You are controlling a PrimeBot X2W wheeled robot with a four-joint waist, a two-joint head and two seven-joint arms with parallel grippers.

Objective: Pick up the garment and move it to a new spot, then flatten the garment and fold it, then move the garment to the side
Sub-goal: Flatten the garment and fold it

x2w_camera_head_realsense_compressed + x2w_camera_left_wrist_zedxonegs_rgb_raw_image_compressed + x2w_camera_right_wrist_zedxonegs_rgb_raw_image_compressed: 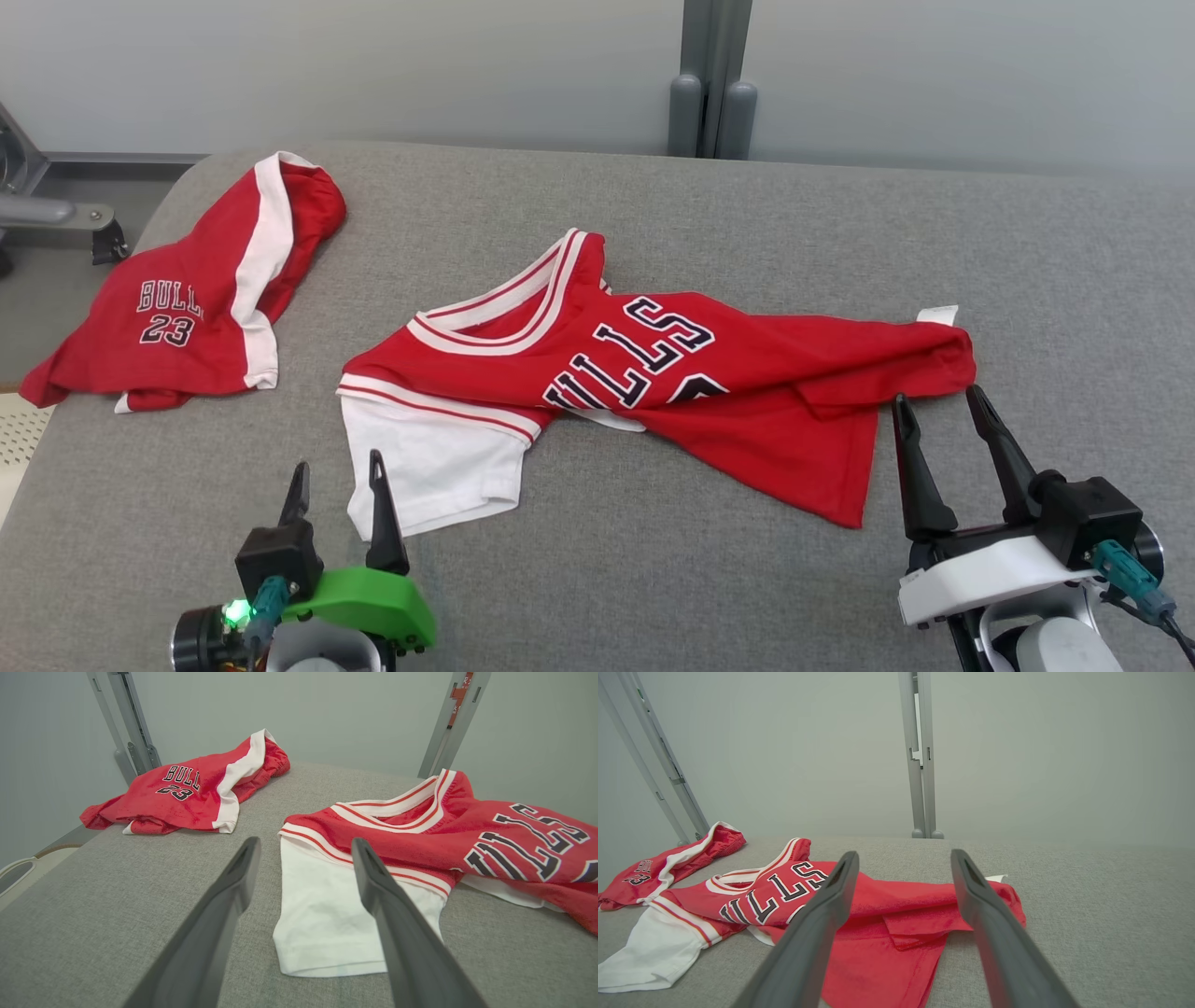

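Your left end effector sits nearest the lens, at the lower left of the head view. Its two dark fingers are spread apart with nothing between them: released. Its right finger stands just beside the lower left edge of the white sleeve; you cannot tell from these views whether it touches the cloth.

Your right end effector sits at the lower right of the frame, also spread wide and grasping nothing. Its tips lie just below the right end of the jersey.

The red jersey lies across the centre of the frame on the grey counter. Its neck opening is toward the left and its hem toward the right. The dark lettering reads right way up, slanting up toward the right, from the head view. The cloth is not flat: a fold runs along the right half, and the lower hem fans out toward the bottom of the frame. A small white tag shows at the far right end.

Red shorts with a white stripe and the number 23 lie crumpled at the upper left, well apart from the jersey, at the counter's left edge.

Grey posts stand behind the counter at top centre.
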